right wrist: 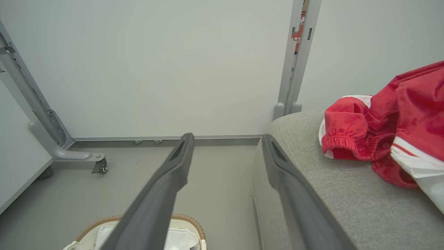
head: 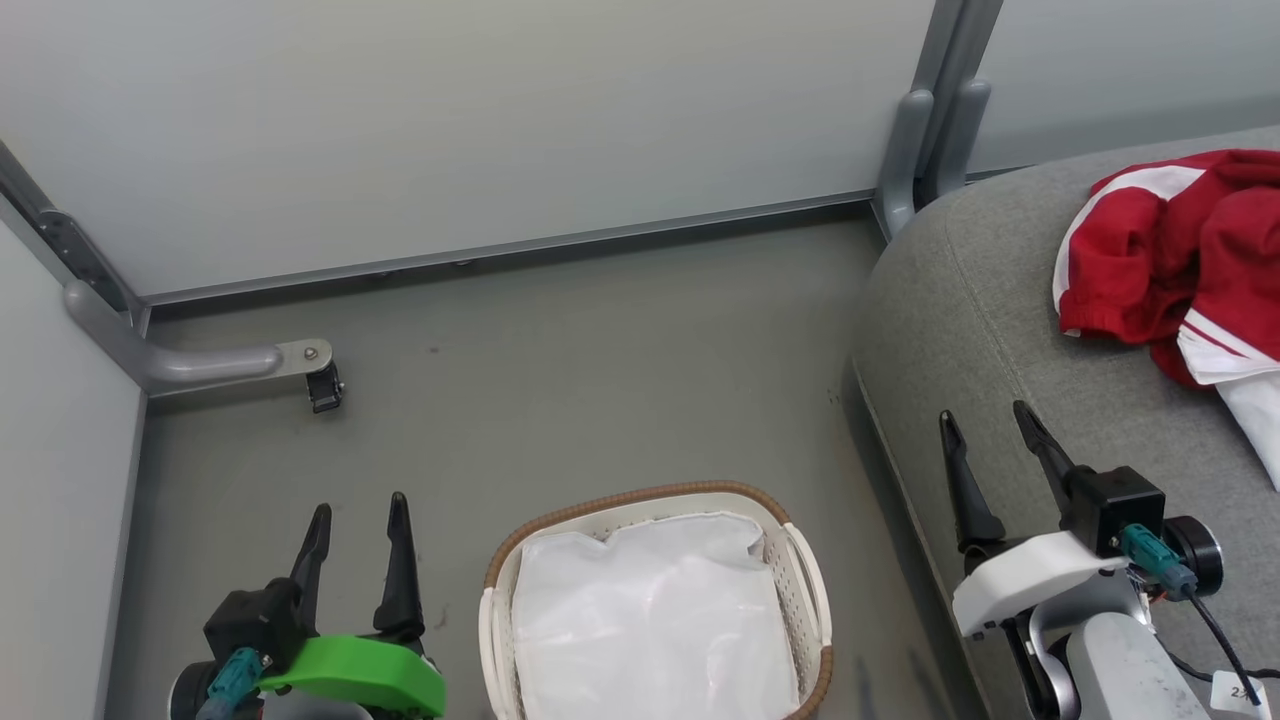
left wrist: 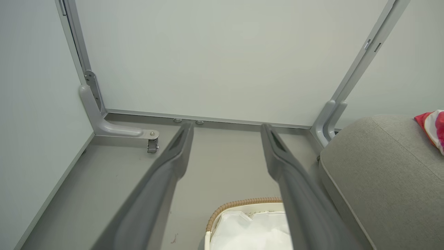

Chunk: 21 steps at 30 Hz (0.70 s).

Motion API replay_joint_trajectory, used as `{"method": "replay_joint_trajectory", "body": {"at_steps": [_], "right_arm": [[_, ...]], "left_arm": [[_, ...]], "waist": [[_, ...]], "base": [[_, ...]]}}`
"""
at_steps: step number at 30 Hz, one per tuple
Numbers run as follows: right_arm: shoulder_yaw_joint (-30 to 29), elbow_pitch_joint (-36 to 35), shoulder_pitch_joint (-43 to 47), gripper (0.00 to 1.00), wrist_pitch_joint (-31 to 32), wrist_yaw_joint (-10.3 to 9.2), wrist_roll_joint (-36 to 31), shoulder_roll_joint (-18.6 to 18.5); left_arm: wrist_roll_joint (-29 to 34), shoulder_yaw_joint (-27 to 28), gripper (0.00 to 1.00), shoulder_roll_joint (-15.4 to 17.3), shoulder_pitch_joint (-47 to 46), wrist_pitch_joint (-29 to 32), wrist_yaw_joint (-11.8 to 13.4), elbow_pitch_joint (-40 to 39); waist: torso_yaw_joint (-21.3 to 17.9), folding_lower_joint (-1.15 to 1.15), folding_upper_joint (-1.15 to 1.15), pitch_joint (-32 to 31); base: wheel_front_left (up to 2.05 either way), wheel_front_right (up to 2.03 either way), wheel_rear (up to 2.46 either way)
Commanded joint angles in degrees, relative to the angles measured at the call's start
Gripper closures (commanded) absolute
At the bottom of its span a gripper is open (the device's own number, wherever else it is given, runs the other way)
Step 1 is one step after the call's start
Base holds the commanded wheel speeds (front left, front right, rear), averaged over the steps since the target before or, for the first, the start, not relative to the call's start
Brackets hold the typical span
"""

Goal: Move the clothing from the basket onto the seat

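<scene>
While the clothing [head: 1170, 260] sat bunched up on the seat [head: 1000, 330], the basket [head: 620, 500] was down on the floor [head: 560, 380], well apart from it, showing its white liner [head: 650, 620]. My right end effector [head: 983, 415] hung over the seat's edge, fingers spread, empty. The left end effector [head: 360, 505] was beside the basket, same deal.

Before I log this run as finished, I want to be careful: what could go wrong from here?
1. The basket holds a white liner; the open left gripper, reaching in, might drag it out as if it were clothing.
2. The clothing lies bunched on the seat and runs past the picture's edge, so an overhang that slips off cannot be ruled out.
</scene>
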Motion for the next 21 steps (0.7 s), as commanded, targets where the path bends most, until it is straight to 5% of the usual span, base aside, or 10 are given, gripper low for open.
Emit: {"method": "replay_joint_trajectory", "body": {"at_steps": [1, 21], "right_arm": [[0.0, -0.3, 1.0, 0.0, -0.1, -0.08, 0.6, -0.2], [1.0, -0.4, 2.4, 0.0, -0.1, -0.08, 1.6, -0.2]], "left_arm": [[-0.6, -0.2, 0.0, 0.0, 1.0, -0.2, 0.2, 0.1], [-1.0, -0.2, 0.0, 0.0, 2.0, -0.2, 1.2, 0.9]], "waist": [[-0.2, 0.01, 0.0, -0.5], [-0.7, 0.01, 0.0, -1.8]], "base": [[0.0, 0.0, 0.0], [0.0, 0.0, 0.0]]}}
